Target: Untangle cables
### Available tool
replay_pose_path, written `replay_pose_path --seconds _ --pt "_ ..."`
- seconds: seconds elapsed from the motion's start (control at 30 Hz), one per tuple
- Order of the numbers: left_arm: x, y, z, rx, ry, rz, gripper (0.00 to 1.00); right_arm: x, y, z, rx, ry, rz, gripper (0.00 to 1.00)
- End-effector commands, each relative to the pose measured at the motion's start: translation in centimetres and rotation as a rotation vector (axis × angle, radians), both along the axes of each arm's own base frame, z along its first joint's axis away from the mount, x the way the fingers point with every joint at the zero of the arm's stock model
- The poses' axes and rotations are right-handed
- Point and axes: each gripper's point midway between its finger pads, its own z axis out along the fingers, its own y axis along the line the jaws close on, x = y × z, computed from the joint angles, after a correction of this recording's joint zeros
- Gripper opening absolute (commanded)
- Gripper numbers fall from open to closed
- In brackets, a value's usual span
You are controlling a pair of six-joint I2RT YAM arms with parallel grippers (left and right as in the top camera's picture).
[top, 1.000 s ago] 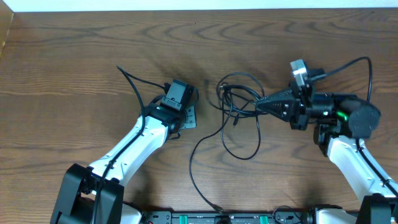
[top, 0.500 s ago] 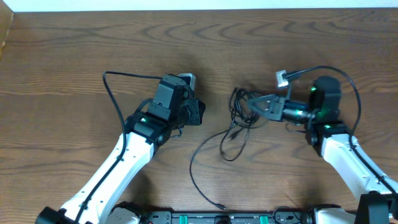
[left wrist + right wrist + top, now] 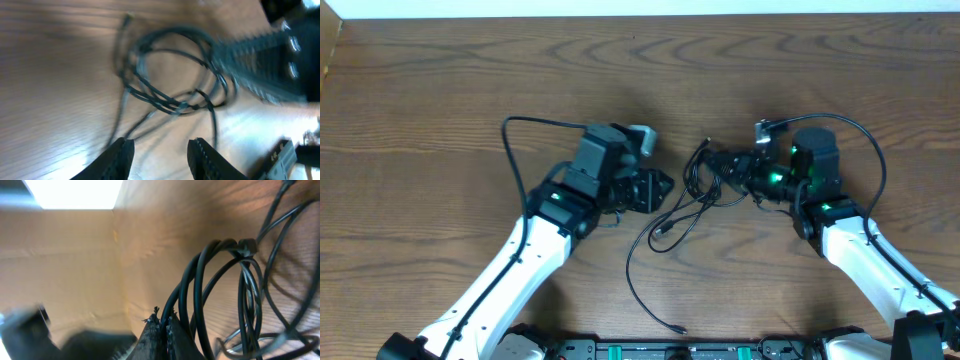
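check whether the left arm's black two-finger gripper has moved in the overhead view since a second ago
Yes. Against the grain of the brown wooden table, the left gripper has shifted right, toward the tangle of thin black cables.

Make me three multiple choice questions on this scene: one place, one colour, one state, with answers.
1. The cables lie: A, between the left claw and right claw; B, at the far left corner; C, in a box.
2. Most cords are: A, white; B, red; C, black.
3. The right claw is: A, wide open; B, shut on the cables; C, out of view.
Answers: 1 A, the tangle sits between both tips in the overhead view; 2 C, dark loops show in every view; 3 B, its tips meet with cords pinched.
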Motion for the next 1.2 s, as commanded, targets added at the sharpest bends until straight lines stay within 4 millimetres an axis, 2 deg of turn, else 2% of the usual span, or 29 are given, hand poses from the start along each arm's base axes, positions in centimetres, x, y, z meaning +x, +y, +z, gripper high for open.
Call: replay_pose_path --seconds 0.0,0.1,0.17,0.4,0.7,1.0,1.07,1.1,1.13,1.17 --pt "-1.5 -1.6 0.1 0.01 -0.045 -0.095 0.45 1.3 -0.6 1.9 0.118 0.079 -0.1 0.01" --pt "-1.7 -2.1 -0.2 0.056 -0.076 -0.093 0.45 1.8 -0.4 3.2 0.14 0.016 -0.09 0.01" --pt "-2.2 -2.6 -0.3 0.069 -0.083 -0.108 0.45 2.0 -0.6 3.1 0.133 0.012 -0.106 0.02" --pt "-4.0 -4.2 -0.5 0.093 -0.107 -0.176 0.61 2.4 -1.1 2.6 0.103 0.006 -0.138 0.02" --pt "-1.5 -2.2 -3.0 0.328 -0.206 -0.031 0.64 2.0 -0.7 2.8 0.114 0.01 -0.108 0.02" --pt "-0.3 -3.3 -4.8 0.333 -0.207 -0.027 0.63 1.9 -0.7 2.8 0.11 0.001 -0.098 0.02" --pt "-0.2 -3.4 -4.7 0.328 -0.211 -0.026 0.6 1.9 -0.7 2.8 0.102 -0.012 -0.092 0.02" --pt "-0.1 -3.5 -4.6 0.325 -0.215 -0.025 0.55 1.9 -0.7 2.8 0.101 -0.012 -0.091 0.02" --pt "-0.1 -3.5 -4.6 0.322 -0.218 -0.024 0.42 1.9 -0.7 2.7 0.1 -0.009 -0.092 0.01" --pt "0.0 -3.6 -4.6 0.321 -0.218 -0.024 0.37 1.9 -0.7 2.7 0.1 -0.008 -0.092 0.02"
